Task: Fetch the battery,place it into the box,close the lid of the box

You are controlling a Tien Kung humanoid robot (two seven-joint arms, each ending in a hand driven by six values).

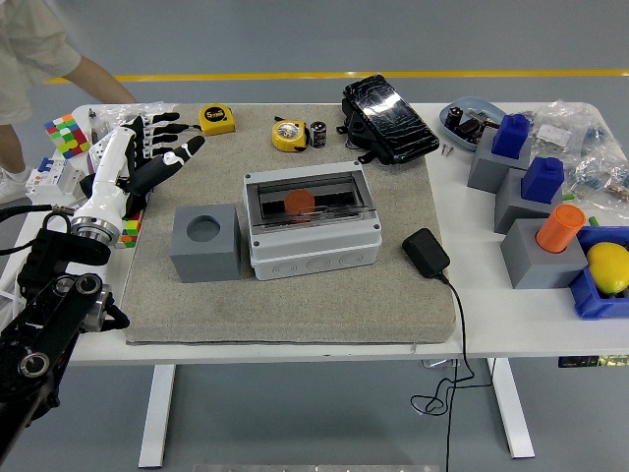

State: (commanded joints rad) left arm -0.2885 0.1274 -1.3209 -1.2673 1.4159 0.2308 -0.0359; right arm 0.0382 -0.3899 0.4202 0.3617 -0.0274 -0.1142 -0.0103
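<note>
1. We see a white worktop (511, 329) with a grey mat (295, 305) across its middle, viewed from above and from the robot's side.
2. A grey box (313, 228) sits in the centre of the mat. Its clear lid (310, 200) appears to lie shut over it, and a round orange thing (299, 202) shows through the lid.
3. We judge the lid step done, if that orange thing is what the task calls the battery.
4. A small dark battery (318, 134) stands at the far edge of the mat, beside a yellow tape measure (289, 135), well apart from the box. If this is the one meant, fetching and placing are left.
5. The left hand (157, 155) hovers at the mat's far left corner, fingers (162, 128) spread and holding nothing.
6. The right hand is out of view.
7. A person stands at the far left corner, touching nothing.
</note>
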